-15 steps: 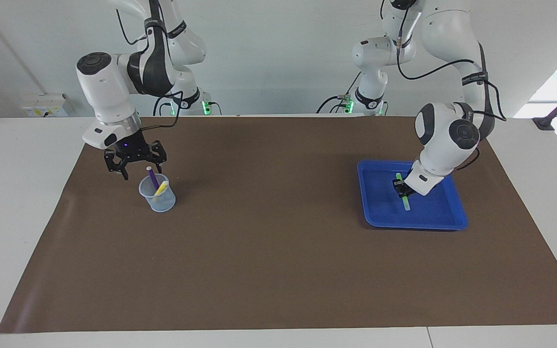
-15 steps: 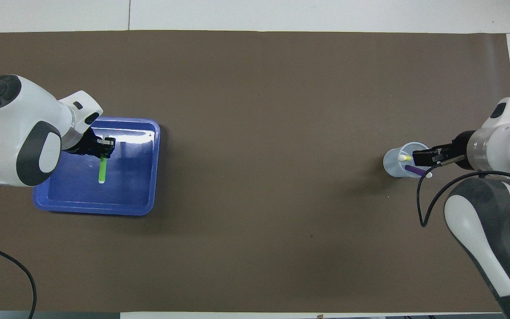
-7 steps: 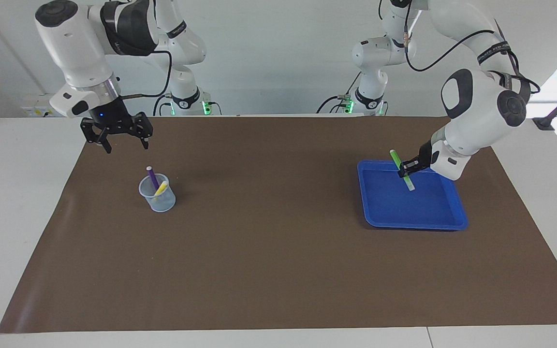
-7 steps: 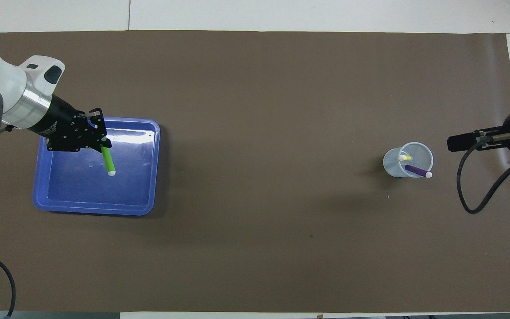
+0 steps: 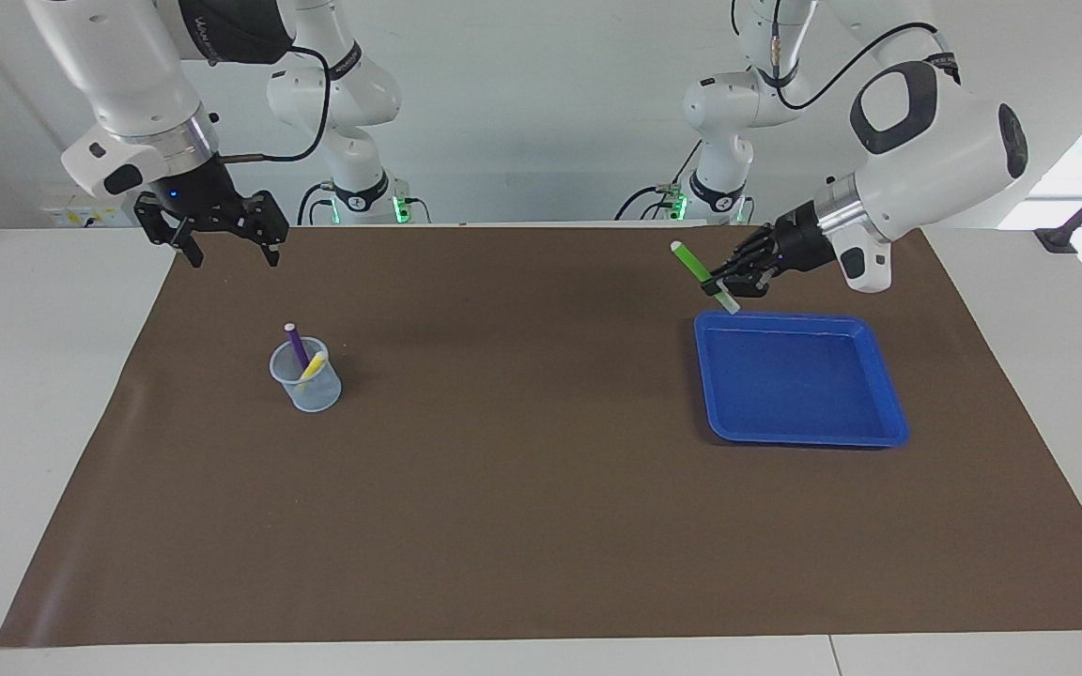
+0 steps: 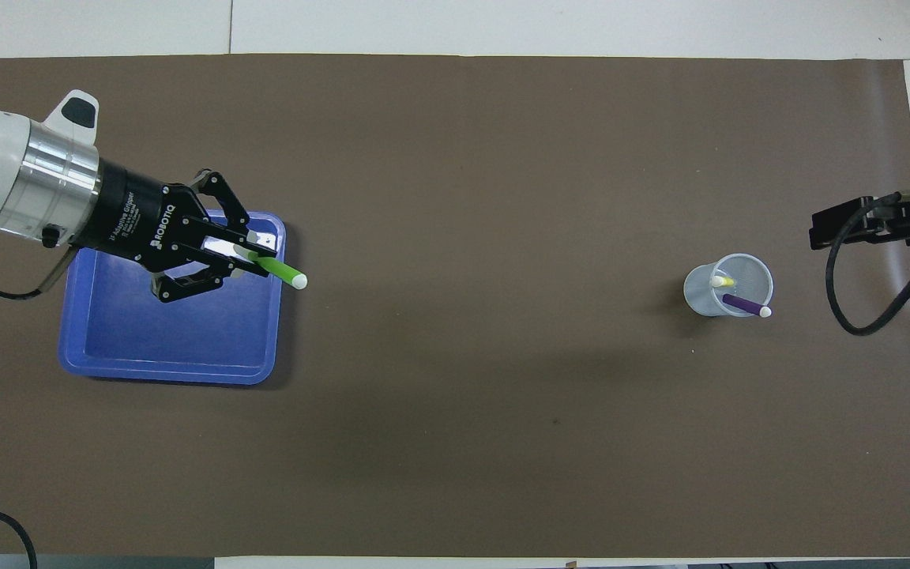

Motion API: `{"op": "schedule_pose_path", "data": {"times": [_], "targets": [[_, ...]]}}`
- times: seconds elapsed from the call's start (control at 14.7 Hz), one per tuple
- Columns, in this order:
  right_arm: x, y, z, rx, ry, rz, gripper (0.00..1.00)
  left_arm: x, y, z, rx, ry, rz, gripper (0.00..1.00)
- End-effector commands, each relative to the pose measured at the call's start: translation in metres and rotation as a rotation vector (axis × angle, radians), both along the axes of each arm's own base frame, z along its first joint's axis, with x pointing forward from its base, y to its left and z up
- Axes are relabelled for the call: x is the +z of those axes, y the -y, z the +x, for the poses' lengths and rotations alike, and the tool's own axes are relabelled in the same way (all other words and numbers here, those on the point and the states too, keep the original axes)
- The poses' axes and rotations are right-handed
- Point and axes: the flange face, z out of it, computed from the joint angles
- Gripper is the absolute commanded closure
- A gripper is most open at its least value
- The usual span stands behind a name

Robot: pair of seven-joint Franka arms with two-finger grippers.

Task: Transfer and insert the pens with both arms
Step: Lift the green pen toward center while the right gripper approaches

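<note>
My left gripper [image 5: 722,283] [image 6: 256,258] is shut on the green pen [image 5: 697,269] [image 6: 283,274] and holds it tilted in the air over the corner of the blue tray [image 5: 799,437] [image 6: 171,376]. The pen's pale end points toward the middle of the table. The purple pen [image 5: 296,345] [image 6: 744,304] and the yellow pen [image 5: 315,366] [image 6: 724,280] stand in a clear cup [image 5: 308,390] [image 6: 700,296] toward the right arm's end. My right gripper [image 5: 232,252] [image 6: 828,229] is open and empty, raised over the mat's edge by the cup.
A brown mat [image 5: 522,488] covers the white table. The blue tray holds nothing. My two white arms [image 5: 353,122] [image 5: 719,122] with green-lit bases stand at the robots' edge of the table.
My left gripper lifted the green pen out of the tray and swung it toward the table's middle. My right gripper rose from the cup.
</note>
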Motion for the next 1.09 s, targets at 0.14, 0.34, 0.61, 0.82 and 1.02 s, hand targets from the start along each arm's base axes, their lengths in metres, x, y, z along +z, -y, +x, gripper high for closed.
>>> {"op": "schedule_pose_path", "data": {"times": [0.14,0.34,0.61,0.82,1.02], "targets": [[0.009,-0.023,-0.005,0.017,-0.003,0.038,0.00,0.010,0.046,-0.046,0.262,-0.097,-0.106,1.00],[0.017,-0.079,-0.013,0.020,-0.012,0.211,0.00,0.009,0.077,-0.079,0.308,-0.071,-0.146,1.00],[0.030,-0.156,-0.021,0.000,-0.010,0.473,0.00,0.004,0.101,-0.109,0.381,-0.069,-0.172,1.00],[0.025,-0.209,-0.032,-0.045,0.026,0.587,0.00,0.000,0.116,-0.120,0.453,-0.062,-0.175,1.00],[0.009,-0.241,-0.053,-0.071,0.057,0.671,0.00,-0.001,0.115,-0.122,0.498,-0.084,-0.209,1.00]]}}
